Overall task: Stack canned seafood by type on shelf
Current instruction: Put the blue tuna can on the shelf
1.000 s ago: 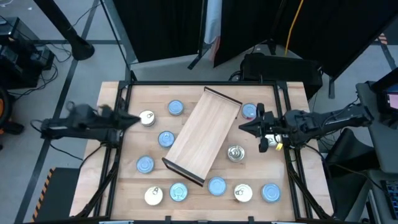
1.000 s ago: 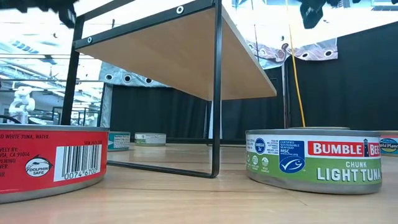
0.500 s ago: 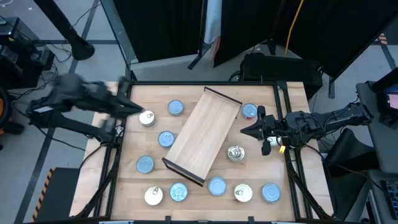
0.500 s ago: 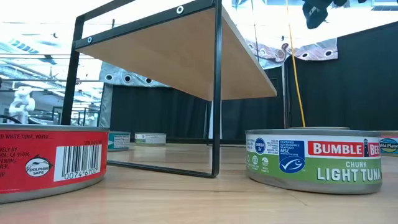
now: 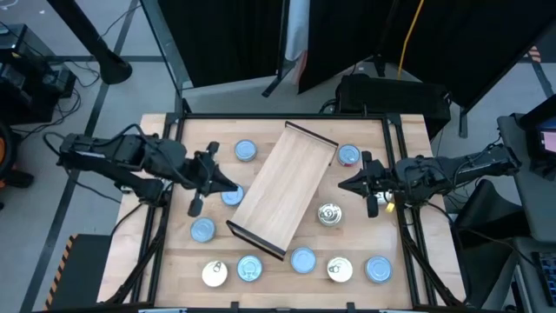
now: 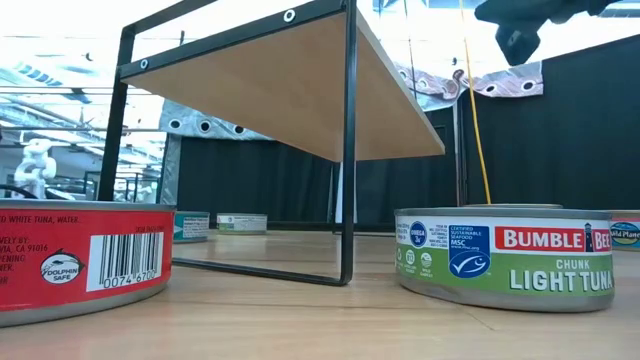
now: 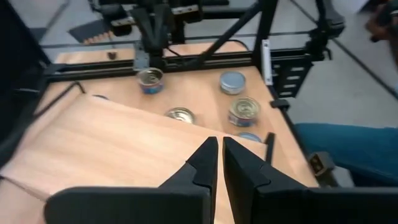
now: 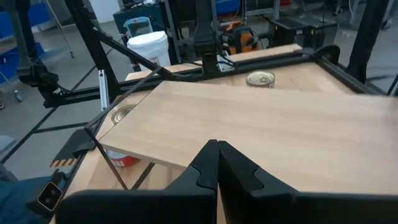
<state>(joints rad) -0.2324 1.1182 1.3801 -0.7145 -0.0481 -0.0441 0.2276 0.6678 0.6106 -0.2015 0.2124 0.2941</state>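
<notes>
Nothing on the shelf (image 5: pixel 282 189) yet, its board bare and angled across the table, so the sort has hardly begun. The left gripper (image 5: pixel 228 185) hangs at the board's near long edge, fingers pinched almost together and holding nothing; a blue-topped tin (image 5: pixel 231 196) sits right under them, likely the first pick, though the fingers must spread first. Across the shelf, the right gripper (image 5: pixel 345 184) waits with fingers fully closed and empty, a silver-topped tin (image 5: pixel 329 214) just beside its tips. The remaining tins lie scattered around the shelf, types mixed.
</notes>
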